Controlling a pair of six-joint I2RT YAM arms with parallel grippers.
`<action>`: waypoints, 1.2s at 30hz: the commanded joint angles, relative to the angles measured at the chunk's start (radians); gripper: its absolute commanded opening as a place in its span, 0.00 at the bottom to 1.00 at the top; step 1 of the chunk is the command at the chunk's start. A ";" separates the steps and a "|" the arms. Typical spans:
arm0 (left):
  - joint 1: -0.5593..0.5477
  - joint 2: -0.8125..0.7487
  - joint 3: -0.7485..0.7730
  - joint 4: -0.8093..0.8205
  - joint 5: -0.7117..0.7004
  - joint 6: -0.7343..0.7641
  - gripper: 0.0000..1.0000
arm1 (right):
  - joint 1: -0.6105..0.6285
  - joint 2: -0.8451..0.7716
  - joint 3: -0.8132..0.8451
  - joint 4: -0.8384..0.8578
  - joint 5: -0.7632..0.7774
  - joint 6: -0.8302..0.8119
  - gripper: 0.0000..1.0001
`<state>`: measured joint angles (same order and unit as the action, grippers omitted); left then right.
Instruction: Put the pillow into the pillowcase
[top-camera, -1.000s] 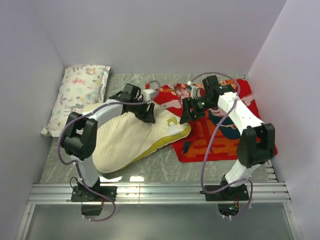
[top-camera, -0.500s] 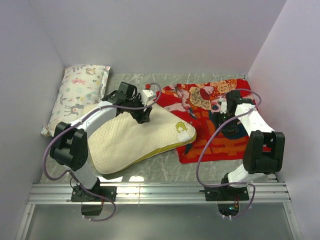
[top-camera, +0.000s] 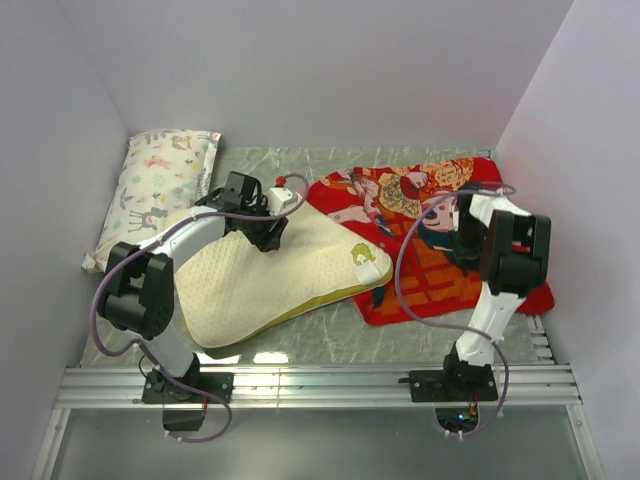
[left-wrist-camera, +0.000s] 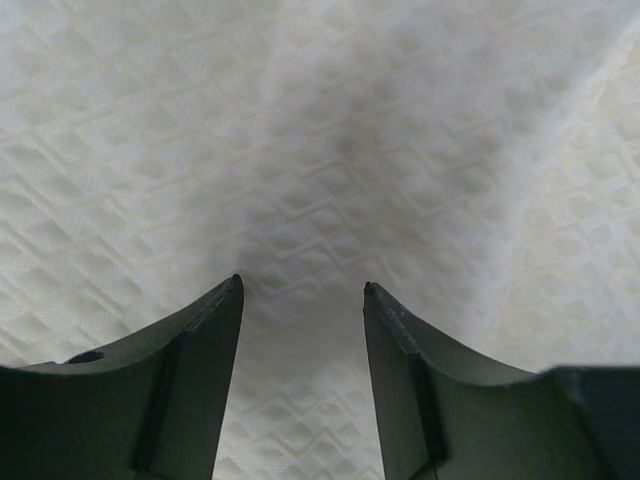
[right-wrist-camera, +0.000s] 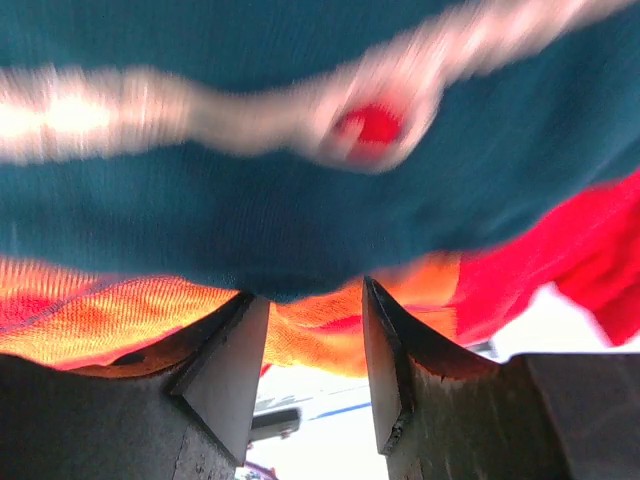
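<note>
1. Pillow (top-camera: 250, 290) comes first for us: it lies flat on the left half of the table (top-camera: 330, 335), quilted face up and wholly outside the pillowcase. At its far left corner, a print pillow (top-camera: 160, 190) rests against the left wall.
2. We see the left gripper (left-wrist-camera: 300, 290) tip-down on the pillow's quilted top, the arm reaching over the pillow from the near side. In the wrist view, its jaws stand apart on the quilted surface. The cloth runs smooth between them, with no fold gathered, so we take the gripper to be open.
3. At the pillow's right end, we pick out a yellow logo (top-camera: 358, 255) and a white tag (top-camera: 372, 272). That corner touches the pillowcase's near left edge.
4. We find the pillowcase (top-camera: 400, 195) spread on the right half of the table, red printed side up and rumpled along its far edge.
5. The right gripper (right-wrist-camera: 313, 295) points down onto the middle of the pillowcase, with its arm folded steeply above it. In its wrist view, orange cloth fills the gap between the jaws and touches both, with teal print just beyond. We cannot tell whether the jaws are clamped on it.
</note>
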<state>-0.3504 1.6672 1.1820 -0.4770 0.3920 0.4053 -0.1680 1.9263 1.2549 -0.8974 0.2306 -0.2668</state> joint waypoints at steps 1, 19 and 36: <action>0.027 0.020 -0.028 0.002 -0.016 -0.011 0.57 | 0.004 0.168 0.247 0.091 0.050 -0.018 0.49; 0.073 -0.088 -0.038 -0.063 0.091 -0.031 0.62 | 0.320 0.333 0.712 0.245 0.130 -0.285 0.70; -0.528 -0.060 -0.010 0.342 -0.310 -0.029 0.99 | 0.079 -0.111 0.393 -0.238 -0.601 0.057 0.77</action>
<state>-0.8257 1.5799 1.1400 -0.2386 0.2344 0.3969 -0.0978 1.8221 1.7271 -1.0157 -0.1535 -0.2901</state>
